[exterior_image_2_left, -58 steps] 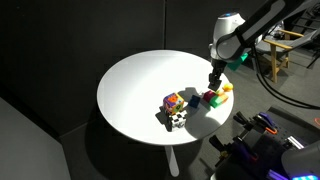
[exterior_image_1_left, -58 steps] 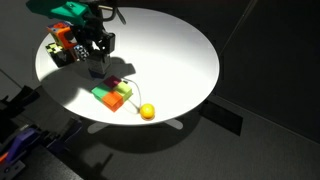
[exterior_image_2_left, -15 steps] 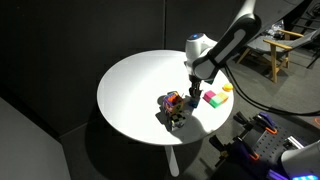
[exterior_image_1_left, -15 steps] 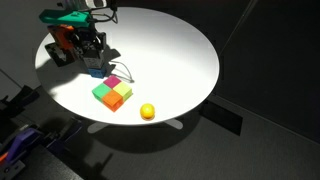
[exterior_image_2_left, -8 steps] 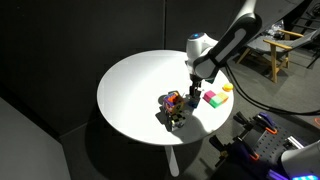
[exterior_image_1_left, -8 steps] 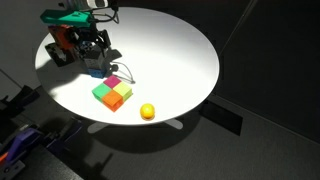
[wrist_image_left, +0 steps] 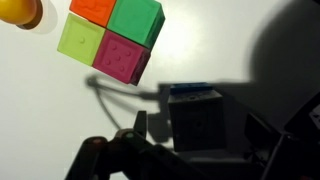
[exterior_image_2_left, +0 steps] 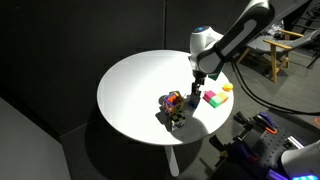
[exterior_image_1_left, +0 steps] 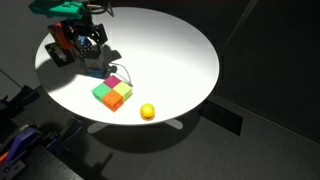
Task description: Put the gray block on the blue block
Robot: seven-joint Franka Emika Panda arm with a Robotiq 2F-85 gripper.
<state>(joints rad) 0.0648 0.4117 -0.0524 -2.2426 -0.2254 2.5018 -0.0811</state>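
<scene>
In the wrist view the gray block (wrist_image_left: pixel 195 120) sits on top of the blue block (wrist_image_left: pixel 190 91), of which only a thin blue edge shows past it. My gripper (wrist_image_left: pixel 200 135) is open, with one finger on each side of the gray block and a gap to each. In both exterior views the gripper (exterior_image_1_left: pixel 90 47) (exterior_image_2_left: pixel 197 78) hangs just above the small stack (exterior_image_1_left: pixel 96 67), near the table's edge. The stack lies in shadow, so its colours are hard to read there.
A square of green, orange, pink and yellow-green blocks (exterior_image_1_left: pixel 113 92) (wrist_image_left: pixel 110 35) lies close by, with a yellow ball (exterior_image_1_left: pixel 147 111) beyond it. A pile of coloured pieces with a black-and-white patterned cube (exterior_image_2_left: pixel 174 110) stands beside the stack. The round white table (exterior_image_2_left: pixel 130 85) has dark floor all round.
The jaws have gone from shut on the gray block to open. The gripper has moved sideways, and the gray block stays on the blue one.
</scene>
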